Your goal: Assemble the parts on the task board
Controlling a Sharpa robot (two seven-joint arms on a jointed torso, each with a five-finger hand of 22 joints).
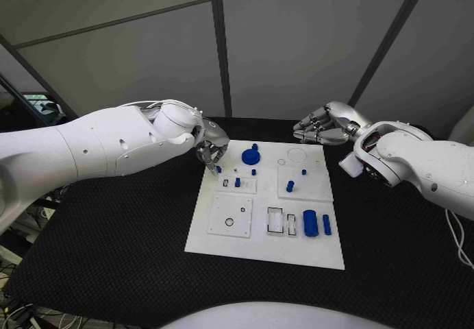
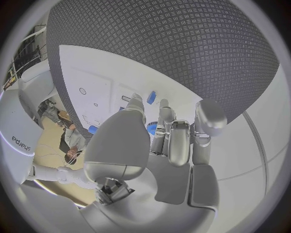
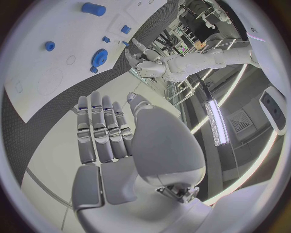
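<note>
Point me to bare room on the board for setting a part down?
The near strip of the task board, below the two blue cylinders, is bare. The far half is crowded: blue gear, small blue pegs, with the left hand at its corner.

right hand (image 3: 115, 141): fingers straight, side by side, holding nothing | task board (image 3: 36, 73): white, beyond the fingertips on the black table (image 3: 15, 141) | on board: blue gear (image 3: 99, 56), blue cylinder (image 3: 93, 8), small blue ring (image 3: 50, 46) | left hand (image 3: 145, 65): at the board's far edge

White task board (image 1: 225, 241) on black table (image 1: 109, 233)
</note>
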